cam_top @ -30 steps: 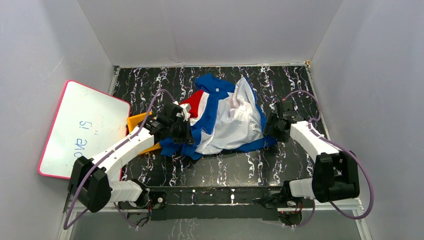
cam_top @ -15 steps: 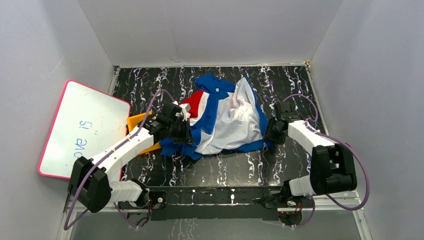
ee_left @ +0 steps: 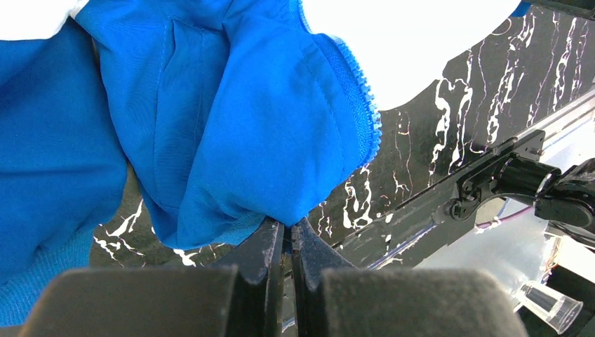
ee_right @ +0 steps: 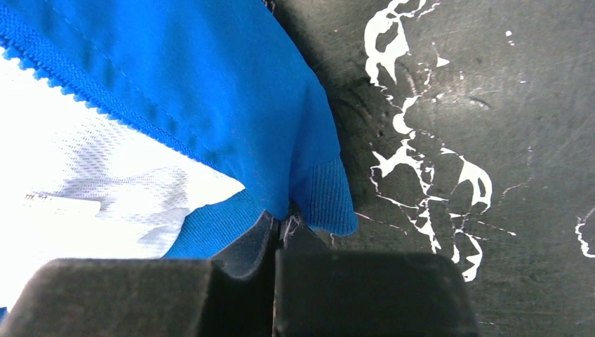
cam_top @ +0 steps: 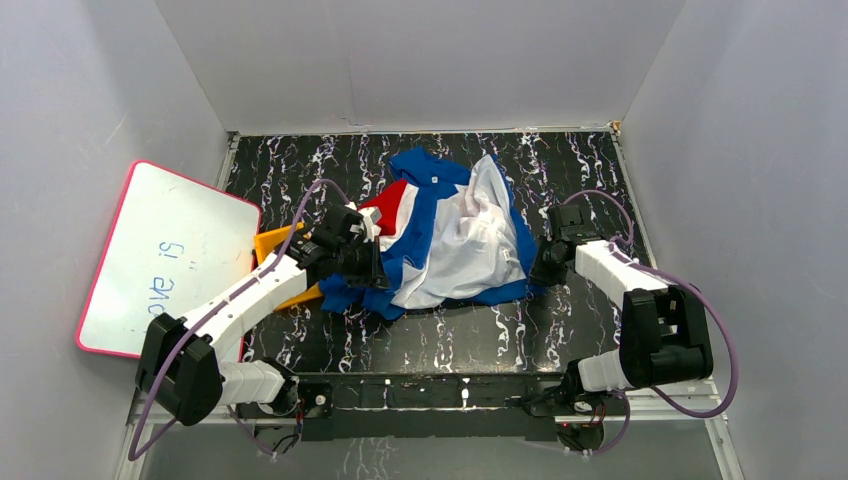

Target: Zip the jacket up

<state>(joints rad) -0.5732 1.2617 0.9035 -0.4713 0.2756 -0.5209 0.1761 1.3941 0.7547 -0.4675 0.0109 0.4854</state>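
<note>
The jacket [cam_top: 450, 235] lies crumpled in the middle of the table, blue with red and white stripes, its white lining facing up. My left gripper [cam_top: 368, 268] is at its left edge, shut on a fold of blue fabric [ee_left: 266, 140] beside the blue zipper teeth [ee_left: 365, 112]. My right gripper [cam_top: 540, 270] is at the jacket's lower right corner. It is shut on the ribbed blue hem [ee_right: 316, 200], next to the white mesh lining [ee_right: 91, 175].
A pink-framed whiteboard [cam_top: 160, 255] leans at the left wall, with an orange object [cam_top: 272, 245] partly under the left arm. The black marbled table [cam_top: 440, 330] shows in front of the jacket. Walls enclose three sides.
The right gripper has slid in to the jacket's lower right corner and closed on the hem. The left gripper has stayed shut on the fabric.
</note>
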